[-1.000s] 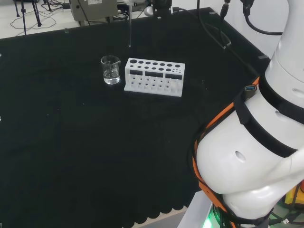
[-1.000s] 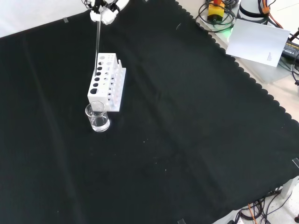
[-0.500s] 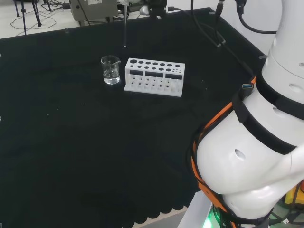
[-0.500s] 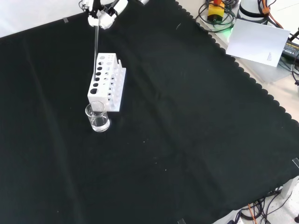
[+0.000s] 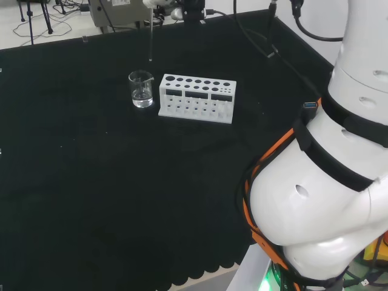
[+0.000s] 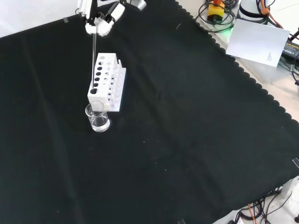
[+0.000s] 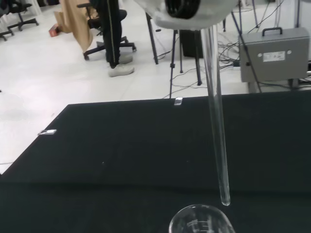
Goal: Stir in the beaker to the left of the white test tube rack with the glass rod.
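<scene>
A small clear beaker with a little clear liquid stands just left of the white test tube rack in the head view; in the front view it is in front of the rack. The hand is high above the rack's far end, shut on a thin glass rod that hangs upright. In the wrist view the rod ends a little above the beaker's rim, apart from it.
Black cloth covers the bench, with a scalloped edge at the right of the front view. A sheet of paper and cables lie beyond that edge. The arm's white links rise at the right of the head view.
The hand and rod have moved left in the head view, from over the rack's left end towards the beaker. Beaker and rack have not moved.
</scene>
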{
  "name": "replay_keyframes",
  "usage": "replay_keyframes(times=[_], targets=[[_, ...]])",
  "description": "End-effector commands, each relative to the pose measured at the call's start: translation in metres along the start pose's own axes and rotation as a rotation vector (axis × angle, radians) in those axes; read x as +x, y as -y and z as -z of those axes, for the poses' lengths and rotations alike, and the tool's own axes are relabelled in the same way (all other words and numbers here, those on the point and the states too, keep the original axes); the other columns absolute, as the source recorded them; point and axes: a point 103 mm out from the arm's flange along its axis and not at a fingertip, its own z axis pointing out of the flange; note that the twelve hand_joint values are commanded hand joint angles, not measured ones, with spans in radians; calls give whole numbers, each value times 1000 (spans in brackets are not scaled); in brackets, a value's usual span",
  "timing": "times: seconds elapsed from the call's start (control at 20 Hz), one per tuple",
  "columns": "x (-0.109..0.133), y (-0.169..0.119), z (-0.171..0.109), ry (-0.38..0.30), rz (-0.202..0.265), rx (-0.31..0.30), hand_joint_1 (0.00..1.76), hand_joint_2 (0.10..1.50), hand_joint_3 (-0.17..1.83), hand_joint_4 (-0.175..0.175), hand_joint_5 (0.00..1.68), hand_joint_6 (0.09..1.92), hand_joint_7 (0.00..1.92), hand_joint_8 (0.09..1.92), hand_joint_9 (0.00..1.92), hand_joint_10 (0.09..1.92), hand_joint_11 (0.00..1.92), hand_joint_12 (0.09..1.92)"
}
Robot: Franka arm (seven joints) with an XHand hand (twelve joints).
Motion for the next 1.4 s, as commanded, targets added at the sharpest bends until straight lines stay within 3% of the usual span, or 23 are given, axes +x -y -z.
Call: replay_keyframes(times=[0.05, 0.6, 1.4], targets=[[10, -25, -34, -41, 77, 39, 1299, 1030, 23, -175, 1288, 118, 1143, 1056, 1738, 590, 1255, 765], [-1, -42, -62, -63, 100, 74, 1299, 1033, 16, -175, 1289, 116, 1143, 1055, 1741, 587, 1256, 765], [-26, -41, -103, -73, 82, 152, 1300, 1036, 10, -175, 1289, 114, 1145, 1051, 1744, 585, 1256, 764]])
